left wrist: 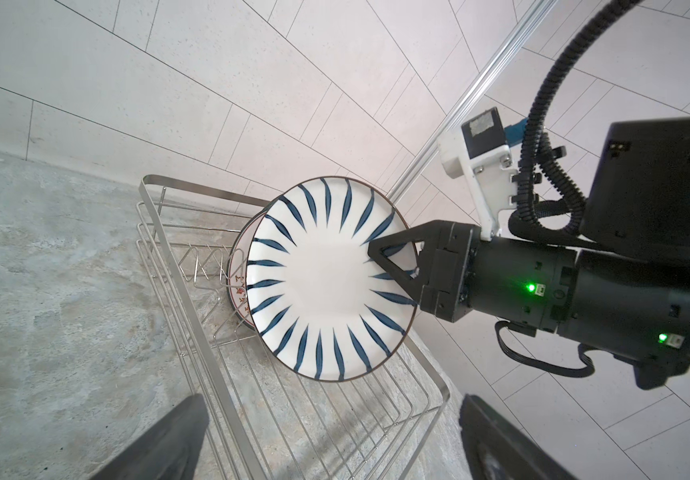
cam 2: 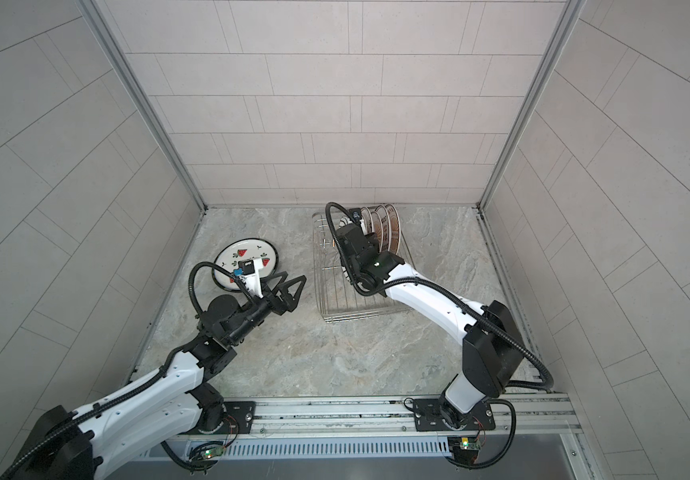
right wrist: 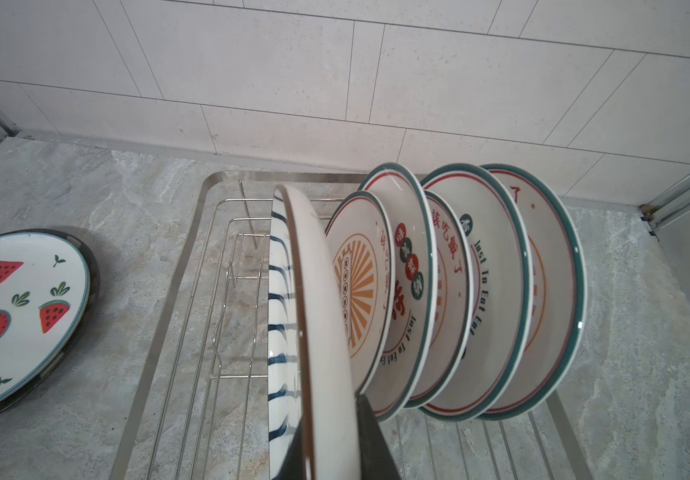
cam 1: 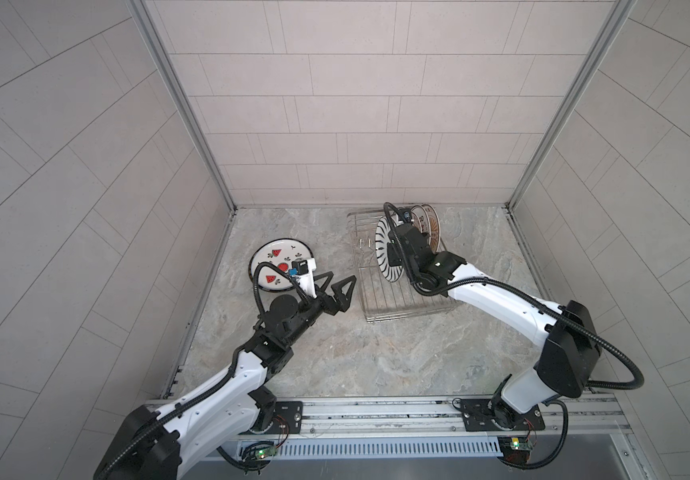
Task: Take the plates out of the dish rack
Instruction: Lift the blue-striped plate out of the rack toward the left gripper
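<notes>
The silver wire dish rack (cam 1: pixel 405 316) sits right of centre in both top views, on the bench (cam 1: pixel 335 353). Five green-rimmed plates (right wrist: pixel 497 324) with red lettering and orange sunbursts stand on edge, leaning, at its upper end. The blue-striped plate (left wrist: pixel 322 278) stands upright beside them, rim pinched by the right hand (left wrist: pixel 397 266). The watermelon plate (cam 1: pixel 269 255) lies flat left of centre, apart from the rack.

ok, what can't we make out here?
right gripper, far finger: left wrist view, behind striped plate.
striped plate's held rim: right wrist view, cut by frame edge.
rear plates: top views, small, behind right arm.
watermelon plate: right wrist view, cut by frame edge.
</notes>
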You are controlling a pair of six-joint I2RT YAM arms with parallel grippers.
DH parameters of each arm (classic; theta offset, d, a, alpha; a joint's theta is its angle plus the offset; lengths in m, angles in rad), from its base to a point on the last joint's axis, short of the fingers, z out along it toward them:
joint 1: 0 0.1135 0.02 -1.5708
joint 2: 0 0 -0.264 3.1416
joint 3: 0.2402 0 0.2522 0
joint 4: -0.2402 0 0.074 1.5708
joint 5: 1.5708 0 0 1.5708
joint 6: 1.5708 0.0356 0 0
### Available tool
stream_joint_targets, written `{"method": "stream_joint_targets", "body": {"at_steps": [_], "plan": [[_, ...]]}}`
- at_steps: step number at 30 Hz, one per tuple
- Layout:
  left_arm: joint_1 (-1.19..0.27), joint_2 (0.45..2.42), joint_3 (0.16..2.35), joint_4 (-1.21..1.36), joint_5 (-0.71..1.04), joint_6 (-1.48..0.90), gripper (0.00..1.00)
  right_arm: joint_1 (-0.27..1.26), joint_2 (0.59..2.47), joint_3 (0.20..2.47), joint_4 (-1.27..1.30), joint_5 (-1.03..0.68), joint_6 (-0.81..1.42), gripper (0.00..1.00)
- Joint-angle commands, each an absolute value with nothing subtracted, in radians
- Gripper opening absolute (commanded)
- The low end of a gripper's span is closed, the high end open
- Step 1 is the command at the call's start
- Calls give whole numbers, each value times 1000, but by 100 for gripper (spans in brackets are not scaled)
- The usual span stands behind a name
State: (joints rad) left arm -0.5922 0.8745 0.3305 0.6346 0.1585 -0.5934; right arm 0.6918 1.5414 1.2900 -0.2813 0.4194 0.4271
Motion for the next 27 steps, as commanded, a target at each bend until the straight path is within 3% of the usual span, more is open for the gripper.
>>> {"method": "stream_joint_targets", "body": {"at_steps": [1,15,27], "plan": [[-598,852,315,667,172,-590,100,655,1437,1273,-157,317,472,11],[-599,852,318,658,192,-625,100,501,1278,1071,3,-119,602,10],[-599,912,313,706,242,-644,100,473,1186,976,94,-224,659,10]]}}
